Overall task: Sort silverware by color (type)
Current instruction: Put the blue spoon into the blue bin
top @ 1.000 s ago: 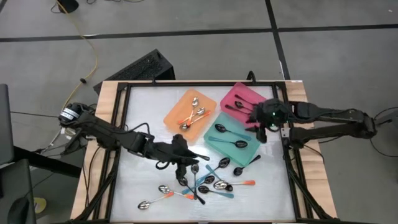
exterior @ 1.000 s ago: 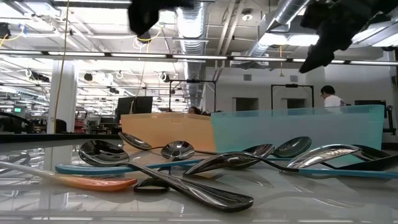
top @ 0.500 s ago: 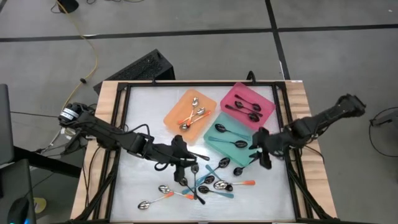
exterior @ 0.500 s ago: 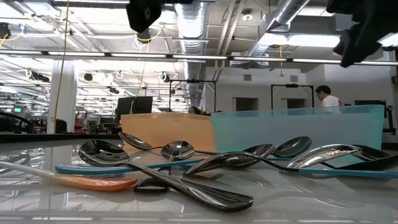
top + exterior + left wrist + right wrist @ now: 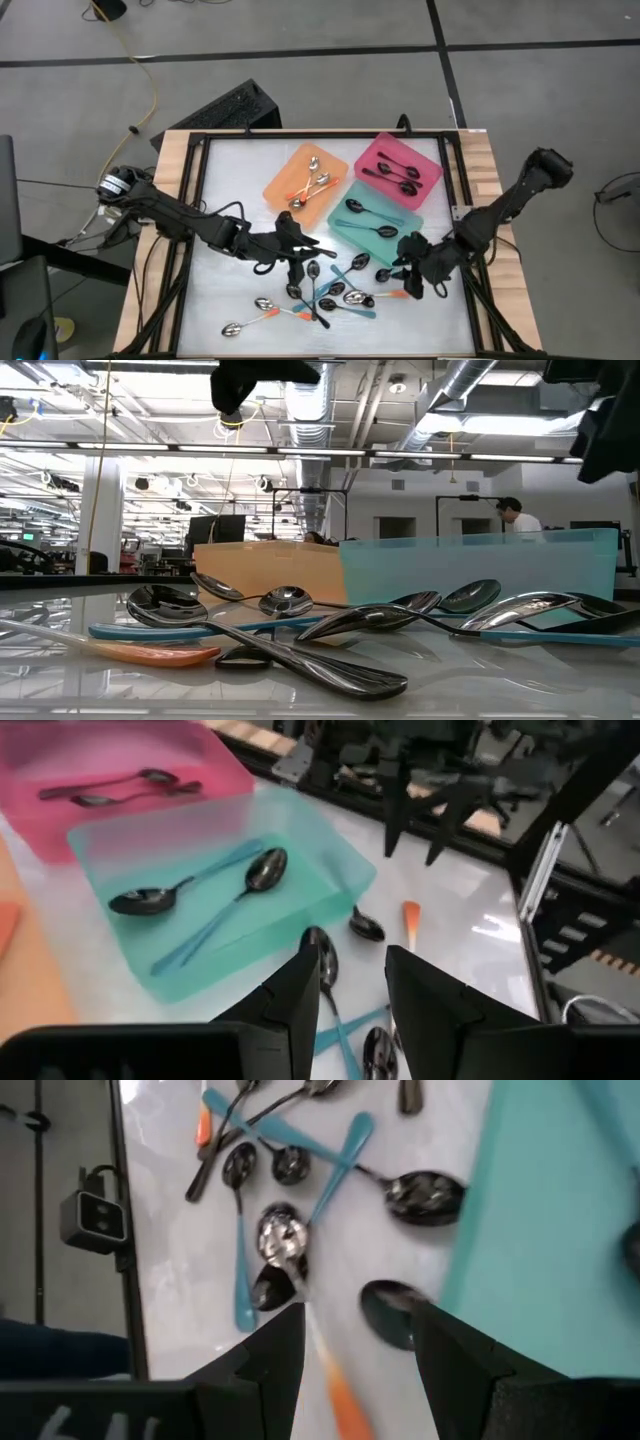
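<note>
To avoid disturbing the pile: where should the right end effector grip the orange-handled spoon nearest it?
Grip the orange-handled spoon by its handle end, coming from above. That end lies flat and clear, while its shiny bowl sits against a dark spoon. The open right end effector is above it.

Readable text: none. You are looking at no legible label, brand, number or sign in any view.

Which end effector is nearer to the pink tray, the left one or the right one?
The right. The right end effector hangs past the teal tray, on the side away from the pink tray. The left end effector is farther off, over the loose spoons in the table's middle.
</note>
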Available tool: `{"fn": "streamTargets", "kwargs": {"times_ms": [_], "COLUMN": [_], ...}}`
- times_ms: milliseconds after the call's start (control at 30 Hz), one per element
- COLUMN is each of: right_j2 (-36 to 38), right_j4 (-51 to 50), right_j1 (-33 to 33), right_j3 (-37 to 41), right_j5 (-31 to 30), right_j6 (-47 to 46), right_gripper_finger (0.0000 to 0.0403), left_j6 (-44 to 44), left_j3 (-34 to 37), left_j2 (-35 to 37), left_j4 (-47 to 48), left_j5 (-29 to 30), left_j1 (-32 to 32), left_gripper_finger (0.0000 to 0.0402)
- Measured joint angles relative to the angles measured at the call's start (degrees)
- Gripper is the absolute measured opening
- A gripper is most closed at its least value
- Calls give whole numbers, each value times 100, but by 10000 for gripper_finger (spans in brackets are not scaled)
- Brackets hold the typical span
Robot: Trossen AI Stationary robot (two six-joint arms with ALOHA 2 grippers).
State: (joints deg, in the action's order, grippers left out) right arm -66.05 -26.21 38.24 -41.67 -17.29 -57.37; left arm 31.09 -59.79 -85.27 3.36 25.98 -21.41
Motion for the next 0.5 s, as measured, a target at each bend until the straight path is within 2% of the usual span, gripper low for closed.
{"fn": "streamTargets", "kwargs": {"times_ms": [333,500], "right_j2": [-260,-252], "right_j4": [248,251], "right_j1": [451,693], "right_j3": [0,0], "right_j5": [7,-44], "right_j6": [-806,-912], "right_gripper_finger": [191,191], "left_j6": [258,242], "left_j3": [-865,-1553], "left_j2": [-1347,-2057], "left_j4": [48,563], "left_j5": [-67,128], "left_j1": [-50,-51], "left_gripper_finger": [103,103]}}
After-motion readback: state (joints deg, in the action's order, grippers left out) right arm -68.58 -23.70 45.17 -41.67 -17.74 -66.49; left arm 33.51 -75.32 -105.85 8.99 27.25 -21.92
